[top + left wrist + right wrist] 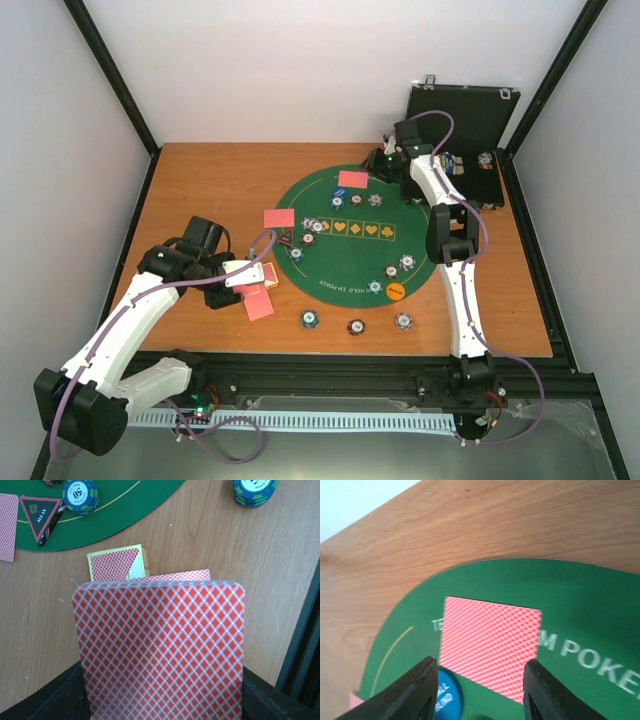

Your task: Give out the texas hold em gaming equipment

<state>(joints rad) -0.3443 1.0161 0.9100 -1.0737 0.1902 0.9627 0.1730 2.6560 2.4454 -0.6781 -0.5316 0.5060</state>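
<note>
Right wrist: red-backed card (490,642) on green mat (580,600), beyond parted jaws.

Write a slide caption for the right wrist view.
Right tool open above a red-backed card on the green mat, blue disc beside.

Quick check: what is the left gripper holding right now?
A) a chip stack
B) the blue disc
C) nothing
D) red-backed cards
D: in the left wrist view, the left gripper is shut on a stack of red-backed cards.
</note>
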